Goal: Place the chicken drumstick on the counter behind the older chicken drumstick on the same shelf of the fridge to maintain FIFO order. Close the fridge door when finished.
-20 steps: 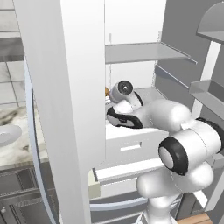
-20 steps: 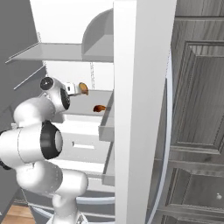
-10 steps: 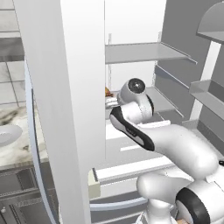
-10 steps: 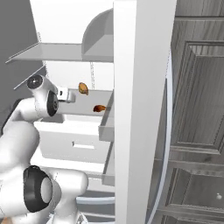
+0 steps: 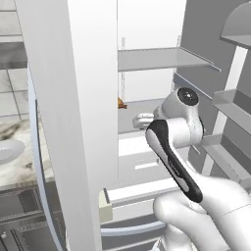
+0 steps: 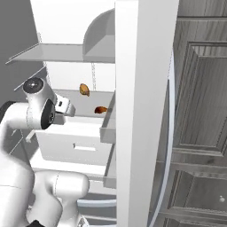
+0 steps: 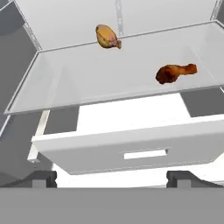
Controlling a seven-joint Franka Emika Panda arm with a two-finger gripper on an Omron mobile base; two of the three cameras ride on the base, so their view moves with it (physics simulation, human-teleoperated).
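Inside the open fridge (image 6: pixel 66 26), the golden chicken drumstick (image 7: pixel 107 36) lies at the back of the white shelf (image 7: pixel 87 83). A darker brown drumstick (image 7: pixel 175 72) lies nearer the front, to its right. The right base view has both: the golden drumstick (image 6: pixel 84 89) behind and the brown one (image 6: pixel 100 109) in front. My gripper (image 7: pixel 113 181) is open and empty, hanging in front of the shelf over the drawer front (image 7: pixel 131 146), apart from both drumsticks. The marbled counter (image 5: pixel 22 169) is at the far left.
The fridge's left door (image 5: pixel 73 122) and right door (image 6: pixel 142 111) stand open on either side of me. Grey door bins (image 5: pixel 230 108) jut out at the right. An upper shelf (image 5: pixel 157 59) hangs above. A white plate (image 5: pixel 7 149) sits on the counter.
The arm has changed its pose: the elbow has swung down and back, and the hand has drawn slightly away from the shelf. Both drumsticks lie where they were.
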